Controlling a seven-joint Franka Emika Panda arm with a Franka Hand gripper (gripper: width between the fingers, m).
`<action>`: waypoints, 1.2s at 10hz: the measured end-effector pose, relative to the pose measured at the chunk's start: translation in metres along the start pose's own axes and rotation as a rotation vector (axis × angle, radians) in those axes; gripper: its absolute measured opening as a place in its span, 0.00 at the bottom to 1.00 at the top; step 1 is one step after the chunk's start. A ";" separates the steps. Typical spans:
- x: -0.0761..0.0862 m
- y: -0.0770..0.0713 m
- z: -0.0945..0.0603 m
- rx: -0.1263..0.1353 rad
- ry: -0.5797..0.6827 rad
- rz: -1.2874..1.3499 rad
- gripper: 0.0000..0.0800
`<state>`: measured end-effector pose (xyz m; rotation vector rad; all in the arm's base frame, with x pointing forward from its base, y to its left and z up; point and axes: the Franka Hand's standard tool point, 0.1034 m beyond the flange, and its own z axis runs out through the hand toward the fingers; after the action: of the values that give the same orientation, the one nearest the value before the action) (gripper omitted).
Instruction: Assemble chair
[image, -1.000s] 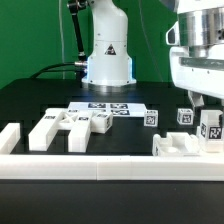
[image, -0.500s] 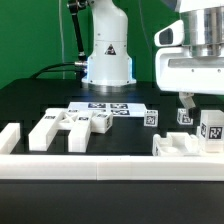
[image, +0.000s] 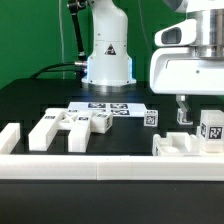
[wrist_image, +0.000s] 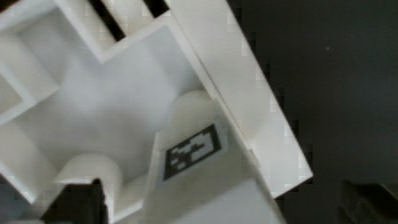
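My gripper (image: 186, 112) has turned in place since the earlier frame, and the big white hand now covers more of the exterior view's right. It hangs just above the bracket-like piece (image: 180, 146). The jaws are spread wide with nothing pinched between them. The wrist view looks down into that piece, showing a black-and-white tag (wrist_image: 192, 152) on the side of the tall block standing at its end.

I judge the chair to be barely begun (I see no two parts that are clearly joined). The slab-and-bar pieces (image: 58, 128) lie bunched at the exterior view's left, well apart from the bracket-like piece. One tagged cube (image: 150, 117) stands alone near the middle, and a larger tagged block (image: 210, 125) stands at the right of the bracket-like piece. Every pick and every joint looks still to do.

For room, the border rail (image: 110, 166) runs along the front, just beside the bracket-like piece, so there is little slack that way. The marker board (image: 105, 108) lies behind. The bare dark table (image: 125, 138) between the two groups is the open lane I would use
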<state>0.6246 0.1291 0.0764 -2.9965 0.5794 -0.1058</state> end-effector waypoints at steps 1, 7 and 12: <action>0.001 -0.001 -0.001 -0.005 0.004 -0.091 0.81; 0.006 0.001 -0.003 -0.015 0.001 -0.454 0.65; 0.006 0.001 -0.003 -0.013 0.001 -0.405 0.36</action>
<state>0.6297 0.1256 0.0792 -3.0795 -0.0349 -0.1298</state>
